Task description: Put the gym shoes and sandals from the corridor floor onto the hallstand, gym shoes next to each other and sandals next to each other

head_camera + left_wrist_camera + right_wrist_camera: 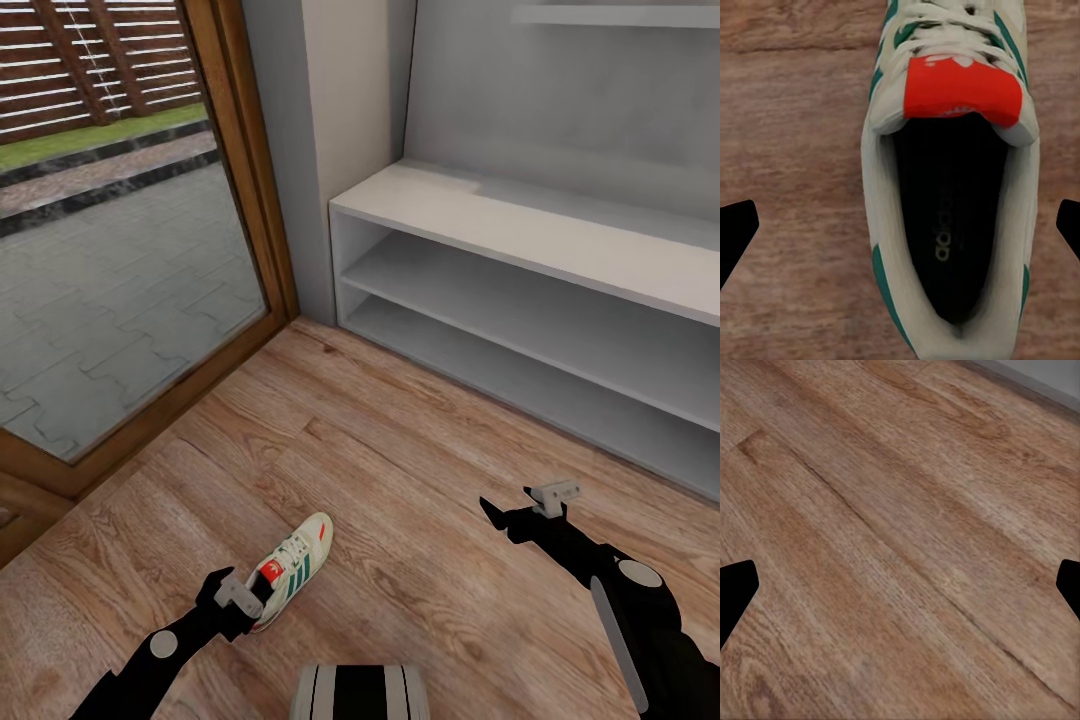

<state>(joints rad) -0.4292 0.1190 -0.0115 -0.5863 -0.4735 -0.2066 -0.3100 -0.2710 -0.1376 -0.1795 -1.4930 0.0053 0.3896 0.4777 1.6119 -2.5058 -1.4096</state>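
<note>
One gym shoe [296, 563], cream-white with green stripes and a red-orange tongue patch, lies on the corridor floor [400, 460] in front of me, toe pointing away. My left gripper [238, 603] hovers over its heel, open. In the left wrist view the shoe's dark opening [949, 225] sits between the spread fingertips [736, 229] of the left gripper [900, 232]. My right gripper [508, 510] hangs open over bare planks [907, 510], holding nothing. The hallstand [520, 222] stands at the right with its two open shelf bays. The sandals are out of view.
A glass door in a wooden frame [262, 200] runs along the left, with a paved yard behind it. A grey wall corner [330, 130] meets the hallstand's left end. My base [360, 692] shows at the bottom edge.
</note>
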